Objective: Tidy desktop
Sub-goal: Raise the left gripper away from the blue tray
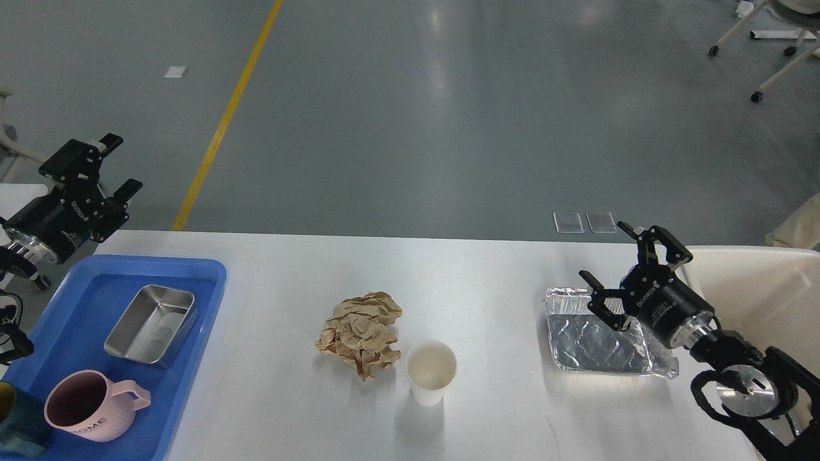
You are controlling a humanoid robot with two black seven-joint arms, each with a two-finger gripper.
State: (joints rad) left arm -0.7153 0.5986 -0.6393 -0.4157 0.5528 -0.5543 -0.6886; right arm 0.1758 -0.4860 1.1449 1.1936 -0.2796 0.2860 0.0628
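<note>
Desktop [487, 269]: white, rounded corners, spanning nearly the whole width below me.
Left pincer [107, 168]: mine, released, fingers spread, raised over the far left corner of the desktop, above the blue tray [192, 320].
Right pincer [634, 259]: mine, released, fingers apart, poised over the foil tray's [599, 346] far right corner, grasping nothing.
Foil tray: crinkled, flat on the desktop, just beside the beige bin [756, 288].
Middle: crumpled brown paper [360, 333] sat just left of the white paper cup [431, 371], which stood upright.
Blue tray: held a steel container [152, 323] and, nearer me, a pink mug [93, 404].
</note>
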